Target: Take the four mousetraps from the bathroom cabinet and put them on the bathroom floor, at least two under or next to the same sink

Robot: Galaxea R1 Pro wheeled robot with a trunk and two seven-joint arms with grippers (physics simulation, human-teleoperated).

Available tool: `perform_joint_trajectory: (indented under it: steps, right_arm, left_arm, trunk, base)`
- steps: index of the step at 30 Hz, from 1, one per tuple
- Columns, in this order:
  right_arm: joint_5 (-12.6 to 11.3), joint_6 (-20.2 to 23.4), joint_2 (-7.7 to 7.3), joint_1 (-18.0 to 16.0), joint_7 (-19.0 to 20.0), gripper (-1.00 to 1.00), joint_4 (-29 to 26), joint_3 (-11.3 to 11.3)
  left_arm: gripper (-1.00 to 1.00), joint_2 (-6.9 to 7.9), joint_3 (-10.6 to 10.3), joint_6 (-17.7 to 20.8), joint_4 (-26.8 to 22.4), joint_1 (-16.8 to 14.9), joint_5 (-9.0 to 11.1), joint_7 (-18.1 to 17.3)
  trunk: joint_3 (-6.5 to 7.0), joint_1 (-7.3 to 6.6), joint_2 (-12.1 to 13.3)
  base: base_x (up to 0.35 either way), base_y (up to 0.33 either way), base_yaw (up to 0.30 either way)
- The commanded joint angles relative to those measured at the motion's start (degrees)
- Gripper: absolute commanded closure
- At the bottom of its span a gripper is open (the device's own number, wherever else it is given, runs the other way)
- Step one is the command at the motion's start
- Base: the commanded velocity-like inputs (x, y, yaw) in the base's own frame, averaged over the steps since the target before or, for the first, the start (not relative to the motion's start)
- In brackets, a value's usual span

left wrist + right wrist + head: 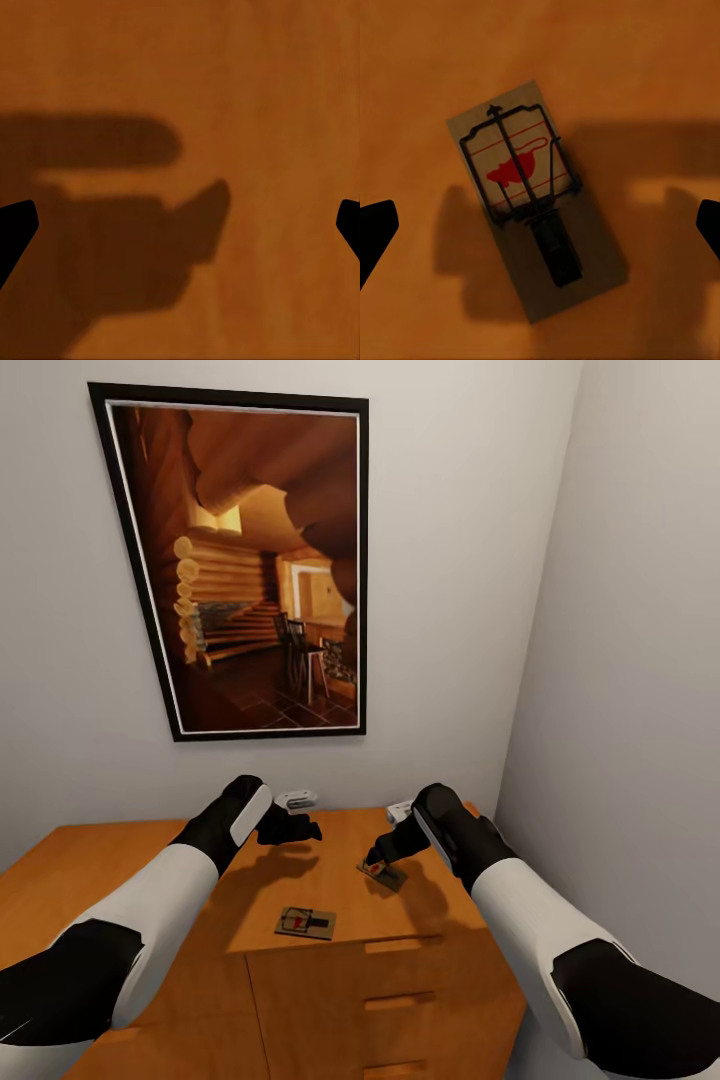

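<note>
A corner of pale, smooth walls is seen, with a large black-framed picture (pixel 245 565) of a log interior hung above the cabinet (pixel 120 860). The cabinet is orange-brown wood with a flat, faintly grained top and slim-handled drawer fronts. The left gripper (pixel 300 828) is held over bare wood, its fingers spread apart and empty. The right gripper (pixel 378 854) is likewise spread wide, with one flat tan mousetrap (pixel 536 199) directly beneath it, bearing dark wire and a red mouse mark. A second mousetrap (pixel 305 923) lies between the two grippers, nearer the cabinet's front edge.
</note>
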Motion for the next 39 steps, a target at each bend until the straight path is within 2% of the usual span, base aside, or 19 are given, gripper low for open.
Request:
perform_joint_trajectory:
  steps: [1,14,18,25,39]
  right_arm:
    - [0.6,0.1,0.02,0.0,0.5,-1.0,0.0,0.1]
    - [0.8,0.1,0.17,0.0,0.2,-1.0,0.0,0.1]
    - [2.0,0.1,0.24,0.0,0.2,-1.0,0.0,0.1]
    - [4.3,0.1,0.3,0.0,0.2,-1.0,0.0,0.0]
    - [4.9,0.1,0.36,0.0,0.2,-1.0,0.0,0.0]
  left_arm:
    - [-1.0,0.03,-0.2,0.1,-0.1,0.0,0.6,0.6]
    - [-1.0,-0.05,-0.2,0.2,-0.1,0.0,0.6,0.6]
    - [-1.0,-0.06,-0.2,0.2,-0.1,0.0,0.6,0.5]
    - [-1.0,-0.06,-0.2,0.2,-0.1,0.0,0.6,0.5]
    - [-1.0,-0.4,-0.2,0.1,-0.1,0.0,0.6,0.6]
  trunk:
    - [-0.26,0.23,-0.5]
    - [-2.59,3.08,-5.7]
    - [-3.31,3.96,-7.3]
    - [-3.31,3.96,-7.3]
    - [-3.31,3.96,-7.3]
  base:
    - [0.0,0.0,0.0]
    - [0.0,0.0,0.0]
    - [0.0,0.0,0.0]
    - [0.0,0.0,0.0]
    - [0.0,0.0,0.0]
